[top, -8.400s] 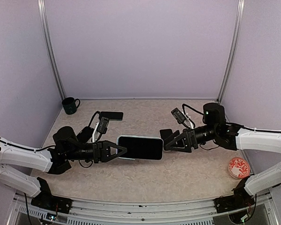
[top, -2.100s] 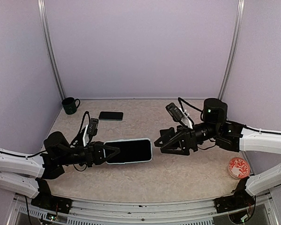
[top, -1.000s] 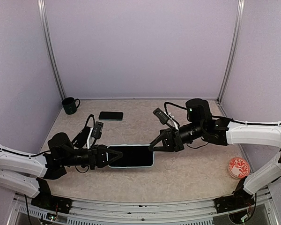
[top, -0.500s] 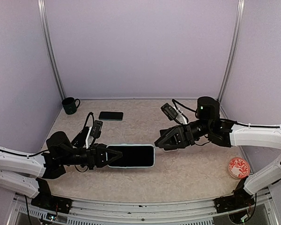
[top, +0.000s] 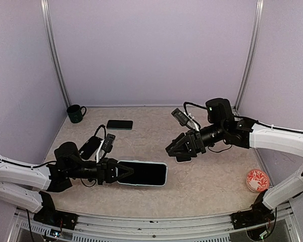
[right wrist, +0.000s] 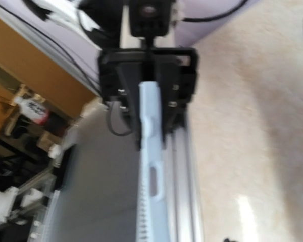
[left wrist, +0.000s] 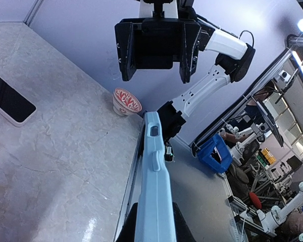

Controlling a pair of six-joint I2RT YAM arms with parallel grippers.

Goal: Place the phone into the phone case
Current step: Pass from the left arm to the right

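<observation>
A light-blue phone case (top: 141, 173) with a black screen showing on its top face is held tilted well above the table. My left gripper (top: 122, 172) is shut on its left end. In the left wrist view the case (left wrist: 154, 166) runs edge-on away from my fingers (left wrist: 125, 233). My right gripper (top: 174, 150) is open and empty, off the case's far right corner and apart from it. It also shows in the left wrist view (left wrist: 155, 75), jaws wide. The blurred right wrist view shows the case (right wrist: 154, 191) edge-on with the left gripper (right wrist: 150, 83) at its far end.
A second black phone (top: 119, 124) lies flat at the back left; the one in the left wrist view (left wrist: 10, 98) is another, behind the right gripper. A dark green mug (top: 76, 113) stands in the back left corner. A red patterned bowl (top: 257, 180) sits at the right front.
My right gripper was at the case's right end a second ago; it has drawn back up and to the right. My left gripper has brought the case slightly nearer and lower.
</observation>
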